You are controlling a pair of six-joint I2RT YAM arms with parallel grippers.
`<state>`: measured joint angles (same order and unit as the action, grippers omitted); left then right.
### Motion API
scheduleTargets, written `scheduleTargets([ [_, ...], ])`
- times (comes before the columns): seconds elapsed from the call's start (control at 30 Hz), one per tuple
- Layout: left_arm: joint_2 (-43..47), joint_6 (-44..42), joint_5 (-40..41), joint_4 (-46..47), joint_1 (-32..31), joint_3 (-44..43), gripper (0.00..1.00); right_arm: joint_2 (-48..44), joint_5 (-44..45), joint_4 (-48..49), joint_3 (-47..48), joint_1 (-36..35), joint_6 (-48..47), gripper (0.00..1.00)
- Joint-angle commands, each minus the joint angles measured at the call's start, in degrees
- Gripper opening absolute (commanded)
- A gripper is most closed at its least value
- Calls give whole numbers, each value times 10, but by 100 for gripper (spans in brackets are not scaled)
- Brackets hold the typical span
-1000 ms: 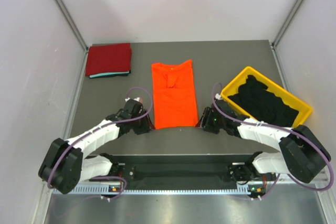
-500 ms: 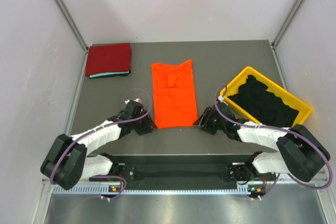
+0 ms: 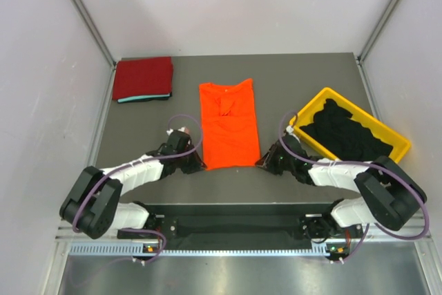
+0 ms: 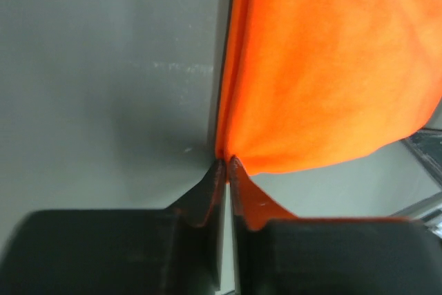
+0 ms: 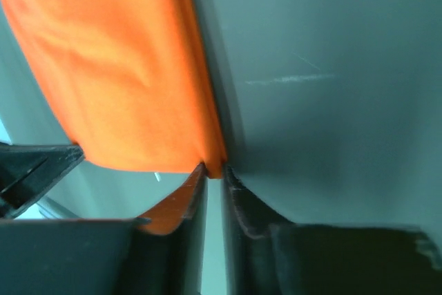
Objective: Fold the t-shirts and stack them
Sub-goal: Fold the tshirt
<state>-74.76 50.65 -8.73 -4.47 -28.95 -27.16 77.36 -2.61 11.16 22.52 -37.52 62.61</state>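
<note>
The orange t-shirt [image 3: 228, 124] at centre frame is soft matt cloth, faintly creased. The dark red t-shirt [image 3: 143, 77] at upper left is the same dull fabric. The yellow bin [image 3: 308, 106] at right looks like smooth plastic with a slight sheen, and it holds matt black t-shirts [image 3: 345, 139]. The grey surface [image 3: 304, 77] is matt and finely scratched. The left tool [image 4: 226, 164] and right tool [image 5: 215, 169] have dark, smooth, plastic-looking fingers.

My left arm [image 3: 128, 172] lies low, reaching from the near edge of the worktop [image 3: 138, 129] toward its middle. My right arm [image 3: 342, 170] mirrors it from the near right side. My left gripper [image 4: 226, 164] has its two black fingers pressed together, pinching the near left corner of the bright orange soft cloth t-shirt [image 3: 228, 126]. My right gripper [image 5: 214, 169] is clamped in the same way on the near right corner. Both grippers sit close above the surface, angled inward.
</note>
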Motion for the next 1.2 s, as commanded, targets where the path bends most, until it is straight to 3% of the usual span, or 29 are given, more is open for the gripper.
scheduleTargets([
  [0.0,-22,-30,38,-23,-1,-4,0,10,23,-42,-8,-10,-18,11],
  [0.1,-3,-49,58,-78,-5,-32,0,-18,47,-75,1,-10,-40,0],
  [0.37,111,-38,122,-219,-65,-70,0,-125,97,-211,31,-45,-106,0],
  [0.73,247,54,156,-313,-187,-76,0,-310,151,-344,33,-142,-99,0],
  [0.87,249,59,151,-309,-197,-88,0,-311,160,-369,75,-160,-122,0],
  [1.03,221,34,207,-301,-189,-141,0,-263,186,-377,124,-155,-175,0],
  [1.17,166,-19,218,-320,-134,-217,0,-209,163,-366,184,-103,-235,0],
])
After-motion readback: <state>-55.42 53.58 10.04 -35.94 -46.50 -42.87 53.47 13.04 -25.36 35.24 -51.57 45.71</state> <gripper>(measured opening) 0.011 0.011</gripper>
